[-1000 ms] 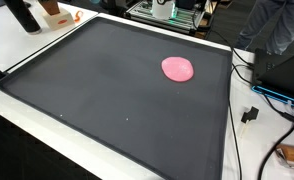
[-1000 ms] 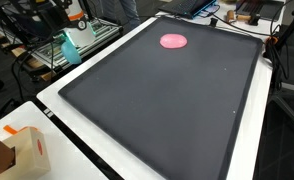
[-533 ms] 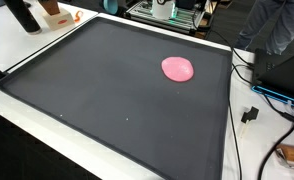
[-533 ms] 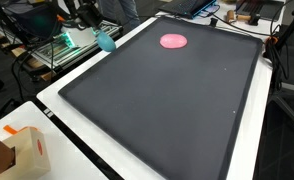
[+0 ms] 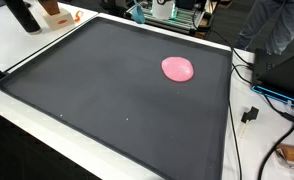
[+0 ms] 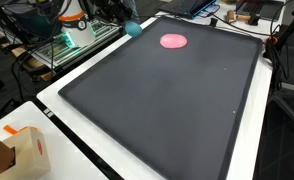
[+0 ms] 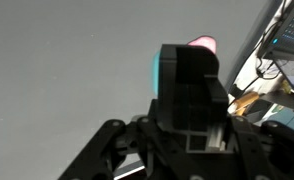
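Note:
My gripper (image 6: pixel 125 20) comes in over the far left edge of a large black mat (image 6: pixel 157 110), shut on a small teal object (image 6: pixel 133 29). In an exterior view the teal object (image 5: pixel 137 12) shows at the mat's (image 5: pixel 107 90) back edge. A flat pink disc (image 5: pixel 177 68) lies on the mat toward its far side, to the right of the gripper; the disc (image 6: pixel 173 41) is apart from it. In the wrist view the dark gripper (image 7: pixel 187 62) fills the lower middle, a teal edge (image 7: pixel 157 66) shows beside it, and the pink disc (image 7: pixel 203 45) peeks out just beyond.
The mat lies on a white table (image 5: pixel 37 120). A cardboard box (image 6: pixel 22 150) stands at a near corner, some brown items (image 5: pixel 55 14) and a black item (image 5: pixel 22 15) at another. Cables (image 5: pixel 249 115) and equipment (image 5: pixel 172 12) border the mat.
The gripper with the teal object has moved from beside the table, over the mat's edge and toward the pink disc. The disc has not moved.

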`<control>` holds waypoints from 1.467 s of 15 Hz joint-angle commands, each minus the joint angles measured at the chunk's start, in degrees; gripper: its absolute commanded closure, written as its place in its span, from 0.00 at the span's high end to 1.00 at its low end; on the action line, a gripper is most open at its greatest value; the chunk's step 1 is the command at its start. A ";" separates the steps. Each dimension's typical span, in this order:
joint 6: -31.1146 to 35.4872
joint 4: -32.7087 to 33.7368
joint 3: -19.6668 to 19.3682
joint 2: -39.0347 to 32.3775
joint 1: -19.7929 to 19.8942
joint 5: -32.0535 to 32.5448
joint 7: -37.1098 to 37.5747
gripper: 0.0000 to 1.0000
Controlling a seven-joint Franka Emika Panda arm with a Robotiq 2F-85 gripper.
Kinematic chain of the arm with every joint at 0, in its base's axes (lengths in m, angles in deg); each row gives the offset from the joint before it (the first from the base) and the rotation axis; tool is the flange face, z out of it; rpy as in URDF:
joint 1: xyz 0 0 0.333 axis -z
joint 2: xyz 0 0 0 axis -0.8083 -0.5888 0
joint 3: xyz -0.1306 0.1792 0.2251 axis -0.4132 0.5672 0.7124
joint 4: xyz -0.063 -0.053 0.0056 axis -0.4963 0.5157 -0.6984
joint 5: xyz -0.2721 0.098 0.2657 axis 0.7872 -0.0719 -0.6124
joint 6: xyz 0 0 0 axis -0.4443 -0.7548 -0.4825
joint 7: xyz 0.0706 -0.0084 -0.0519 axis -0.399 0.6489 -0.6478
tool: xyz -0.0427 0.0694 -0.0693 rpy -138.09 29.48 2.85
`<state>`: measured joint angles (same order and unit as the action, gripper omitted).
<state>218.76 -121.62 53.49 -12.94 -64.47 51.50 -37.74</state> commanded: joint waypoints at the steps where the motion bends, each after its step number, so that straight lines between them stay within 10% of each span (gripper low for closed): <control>1: -0.71 0.23 0.01 -5.79 -2.19 -10.63 -9.89 0.26; 11: 1.88 1.78 17.00 -20.47 4.24 -36.35 -25.69 0.26; 22: 11.95 4.59 27.58 -26.57 7.98 -41.69 -27.27 0.26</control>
<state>228.24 -117.73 78.96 -38.73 -57.58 11.43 -64.05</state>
